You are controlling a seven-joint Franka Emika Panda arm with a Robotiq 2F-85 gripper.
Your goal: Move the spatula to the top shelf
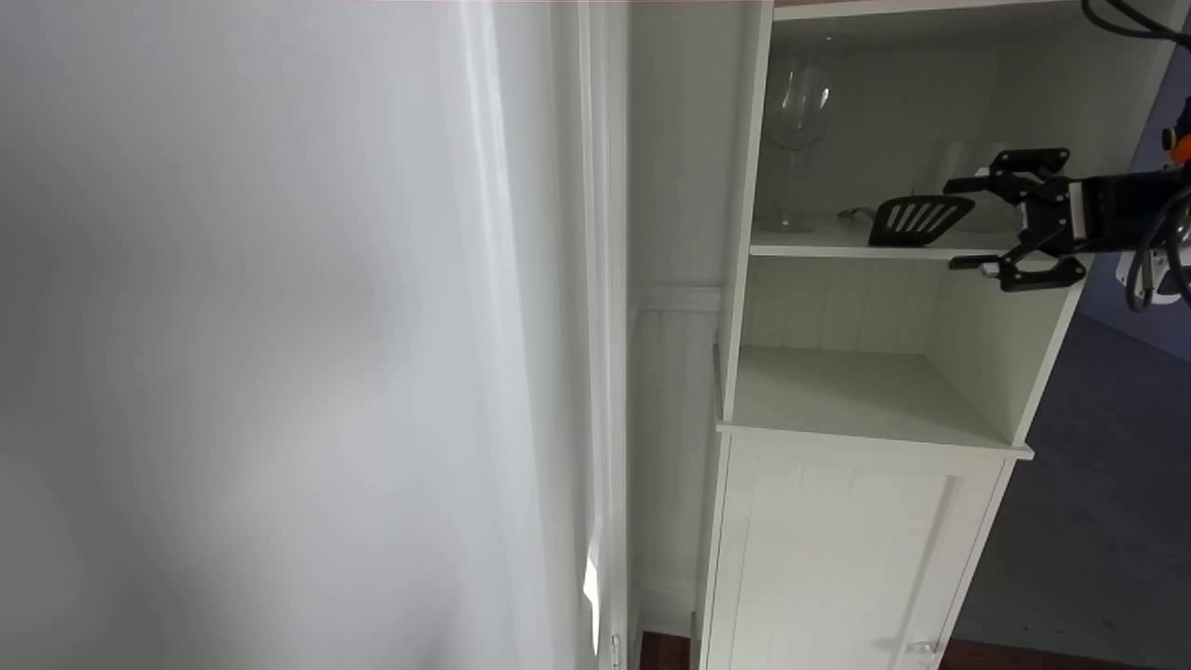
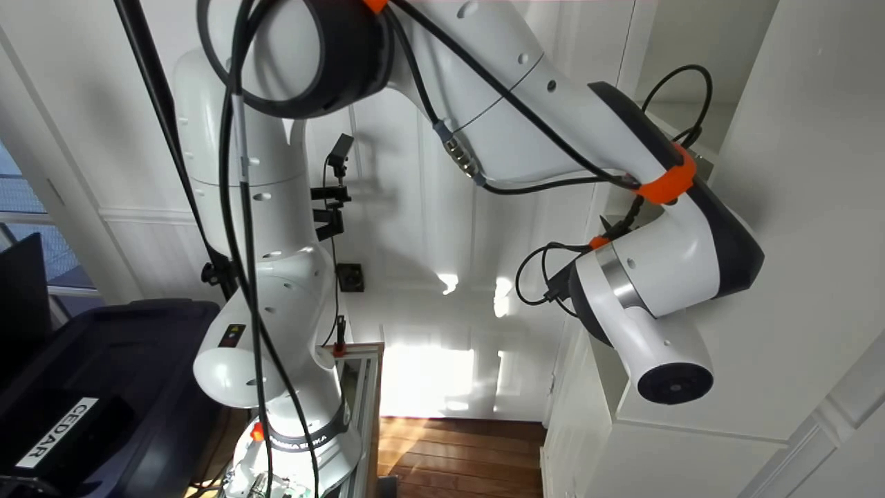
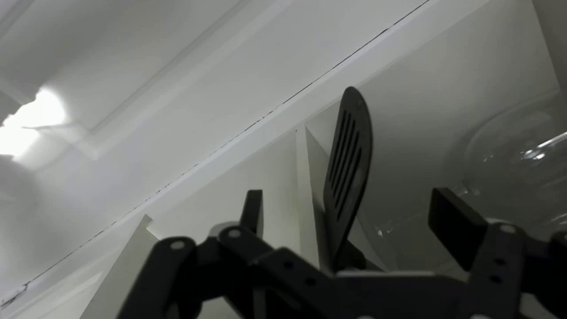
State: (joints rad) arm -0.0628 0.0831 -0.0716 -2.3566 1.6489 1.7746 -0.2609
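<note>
Parted jaws, slotted spatula (image 3: 347, 173), white shelf (image 1: 809, 250)

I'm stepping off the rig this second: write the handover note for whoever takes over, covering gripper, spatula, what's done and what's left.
Gripper: open, jaws wide apart, holding nothing.
Slotted spatula: at the front edge of the upper visible shelf; the wrist view shows it between the jaws, with gaps either side.
Done: spatula is on that shelf, apparently the top one; anything above is out of frame.
Left, likely: confirm the shelf and that the spatula sits securely, then back the gripper straight out. Mind the wine glass on the same shelf.
</note>
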